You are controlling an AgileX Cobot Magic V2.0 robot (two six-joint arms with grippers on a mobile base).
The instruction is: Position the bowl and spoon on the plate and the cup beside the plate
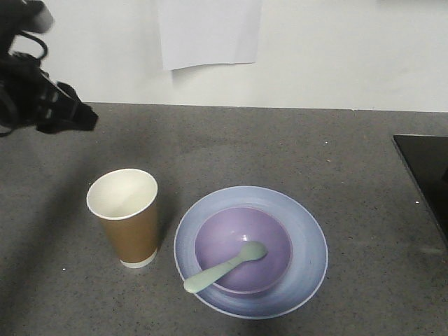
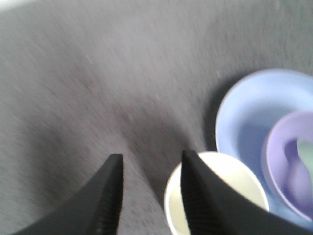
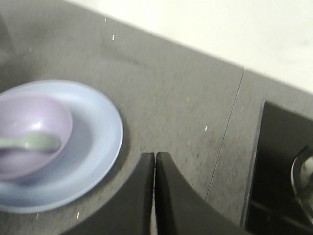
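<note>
The purple bowl (image 1: 243,248) sits in the middle of the blue plate (image 1: 308,245) on the gray tabletop (image 1: 280,147). The spoon (image 1: 224,267) lies in the bowl. The cup (image 1: 124,216) stands just left of the plate. The left hand (image 2: 150,191) is open, holding nothing. The right hand (image 3: 155,188) is clenched, holding nothing.

Place: probably a kitchen | grey stone-like countertop (image 1: 280,147) | black inset hob (image 1: 427,168) | white wall (image 1: 350,49)
</note>
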